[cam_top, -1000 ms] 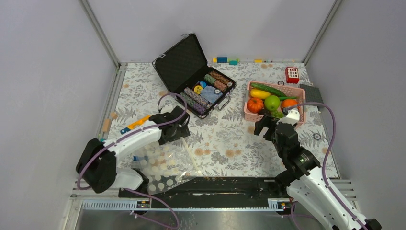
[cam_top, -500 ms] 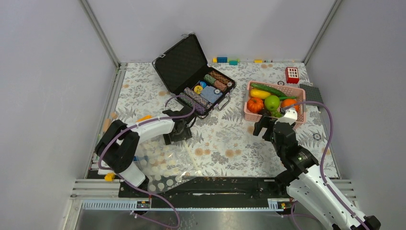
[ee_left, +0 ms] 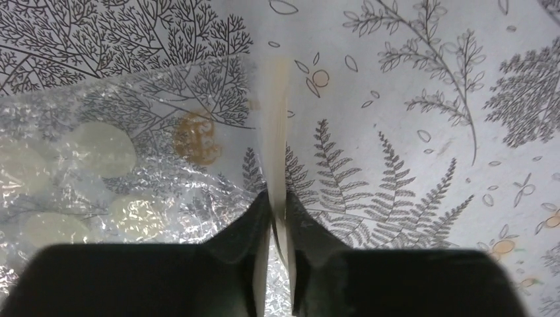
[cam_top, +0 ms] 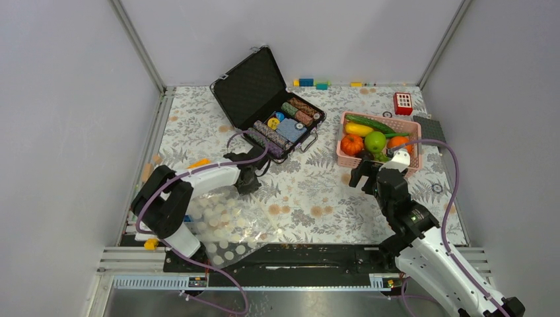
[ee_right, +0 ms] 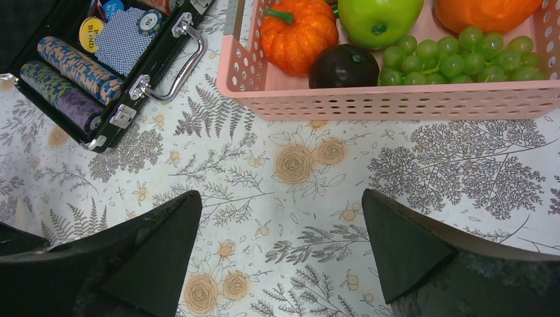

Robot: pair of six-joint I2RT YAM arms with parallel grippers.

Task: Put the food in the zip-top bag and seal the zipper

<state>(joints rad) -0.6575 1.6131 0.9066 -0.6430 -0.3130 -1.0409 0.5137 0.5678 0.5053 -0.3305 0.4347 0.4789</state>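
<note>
The zip-top bag (cam_top: 228,224), clear with white dots, lies flat near the left arm's base. Its zipper (ee_left: 276,119) is a pale strip along the mouth edge. My left gripper (ee_left: 277,208) is shut on that strip at the bag's far end, also seen from above (cam_top: 247,179). The food sits in a pink basket (ee_right: 396,102): orange pumpkin (ee_right: 297,30), green apple (ee_right: 376,16), grapes (ee_right: 455,56), a dark round fruit (ee_right: 343,66), plus a banana (cam_top: 358,129) and long green pod (cam_top: 373,123). My right gripper (ee_right: 279,195) hangs open and holds nothing, just short of the basket's near wall.
An open black case (cam_top: 271,112) holding poker-chip rolls stands at the back centre, left of the basket. A red block (cam_top: 403,103) and a dark grey plate (cam_top: 430,129) lie behind and right of the basket. Small coloured bricks (cam_top: 307,82) line the back edge.
My left gripper came down onto the bag's mouth and closed on the zipper strip. The right arm has barely moved.
</note>
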